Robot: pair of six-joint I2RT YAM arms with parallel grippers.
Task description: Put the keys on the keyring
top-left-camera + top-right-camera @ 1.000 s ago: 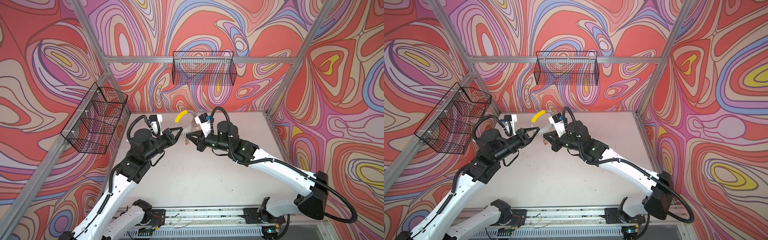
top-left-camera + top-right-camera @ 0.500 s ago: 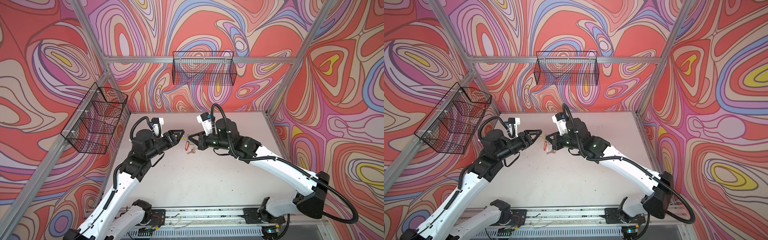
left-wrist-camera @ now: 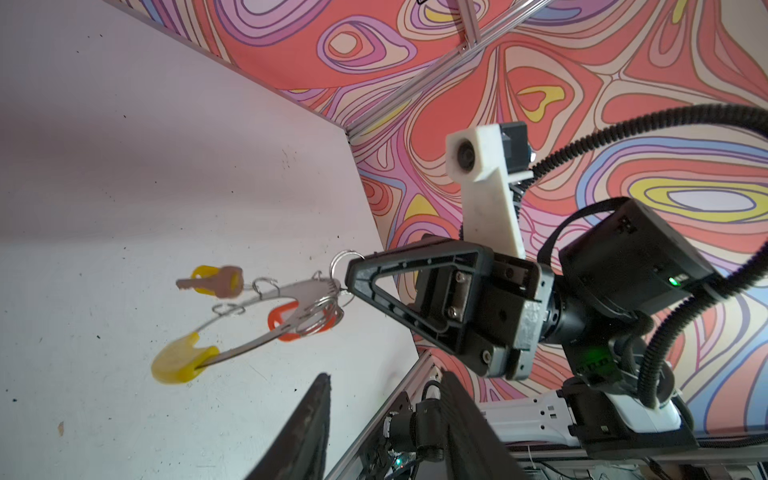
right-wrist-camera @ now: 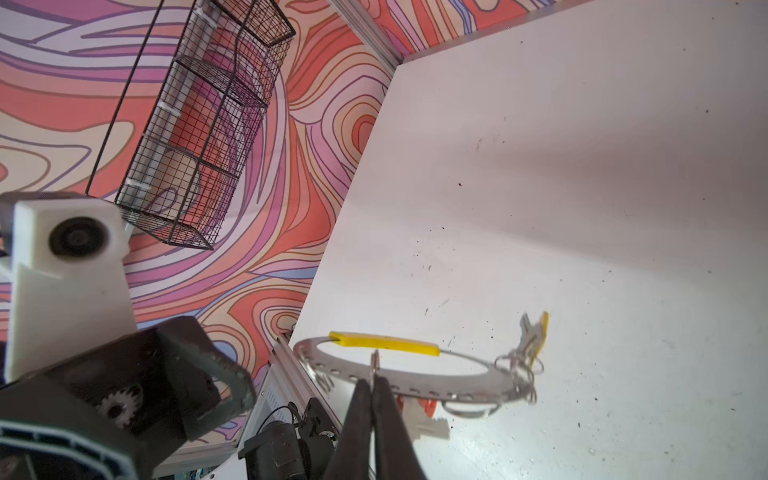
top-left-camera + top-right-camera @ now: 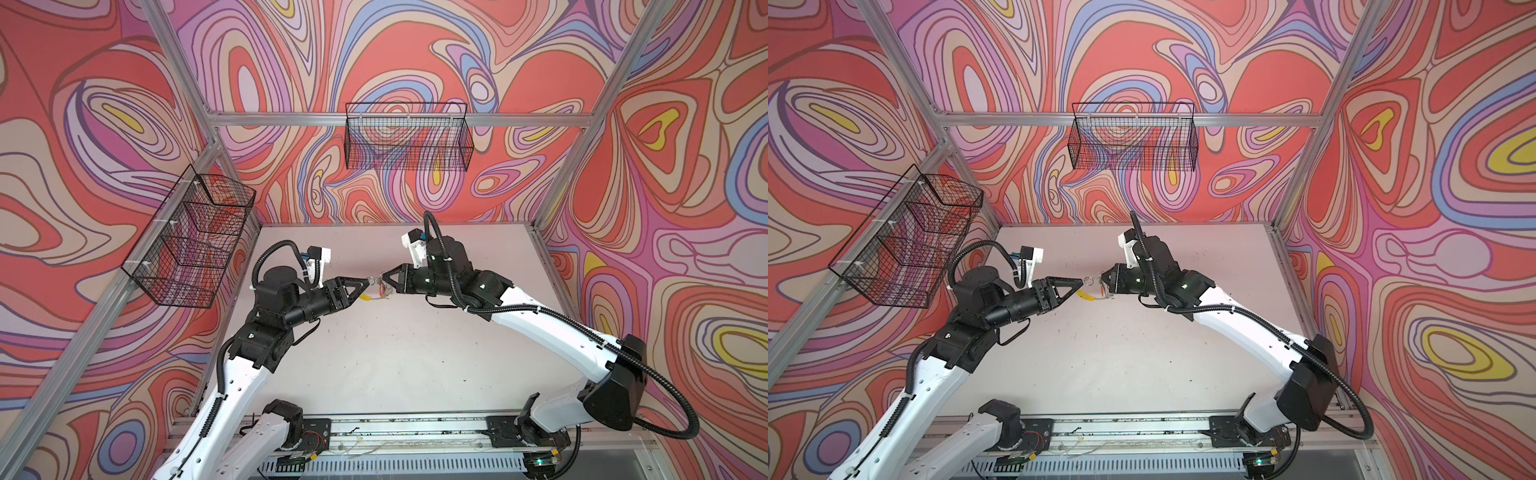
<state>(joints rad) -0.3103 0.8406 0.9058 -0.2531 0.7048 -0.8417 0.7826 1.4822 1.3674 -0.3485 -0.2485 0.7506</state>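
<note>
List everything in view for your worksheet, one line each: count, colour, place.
table: one, off-white, cell floor
wire baskets: two, black, back wall and side wall
keyring: one, grey with yellow arc, held above the table
split rings: several, silver, on the keyring's rim
keys: two, silver, one yellow-tagged, one red-tagged, hanging from the keyring
arms: two, white and black, reaching from the near rail
left pincer: one, black, open beside the keyring
right pincer: one, black, shut on the keyring

Bright even lighting, soft shadows, blurred foreground, bowed edges
</note>
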